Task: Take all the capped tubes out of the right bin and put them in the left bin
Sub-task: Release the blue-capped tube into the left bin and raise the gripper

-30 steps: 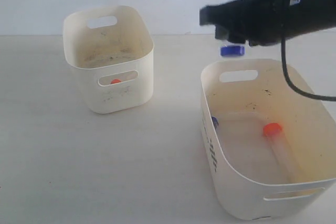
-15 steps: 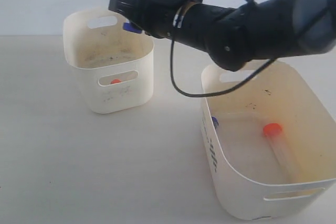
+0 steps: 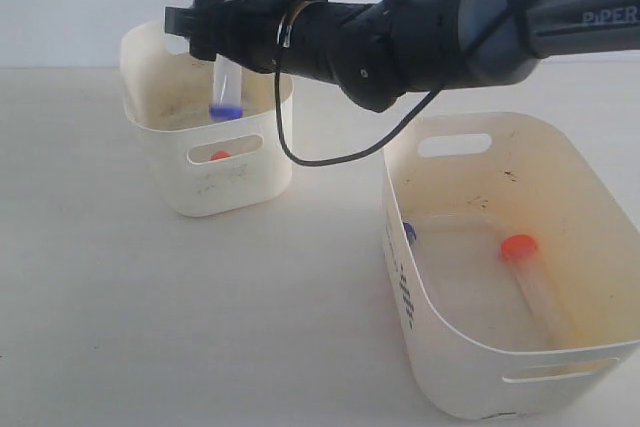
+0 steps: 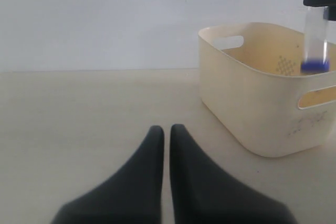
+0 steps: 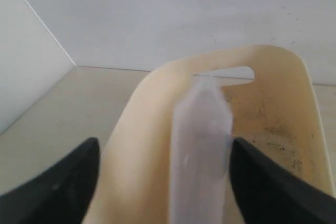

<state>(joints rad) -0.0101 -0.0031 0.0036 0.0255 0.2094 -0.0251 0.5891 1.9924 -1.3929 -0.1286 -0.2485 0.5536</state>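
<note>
My right gripper [image 3: 203, 27] reaches across and hovers over the left bin [image 3: 240, 182], the smaller cream tub. Its fingers stand wide open. A clear tube [image 3: 226, 85] hangs cap-down between them, its blue cap level with the bin's rim and blurred. The right wrist view shows that tube [image 5: 202, 145] loose between the spread fingers of the gripper [image 5: 163, 150], above the bin [image 5: 296, 82]. An orange cap [image 3: 220, 155] shows through the left bin's slot. The right bin [image 3: 450, 367] holds an orange-capped tube [image 3: 530, 277] and a blue cap [image 3: 408, 232]. My left gripper [image 4: 167, 129] is shut and empty, low over the table.
The left wrist view has the left bin [image 4: 247, 114] ahead and off to one side, with the tube [image 4: 316, 40] above it. A black cable [image 3: 330, 152] loops down from the right arm between the two bins. A pale wall stands behind the table.
The right arm swung from above the right bin across to over the left bin, carrying the blue-capped tube. Its fingers now stand apart and the tube is dropping cap-down.
</note>
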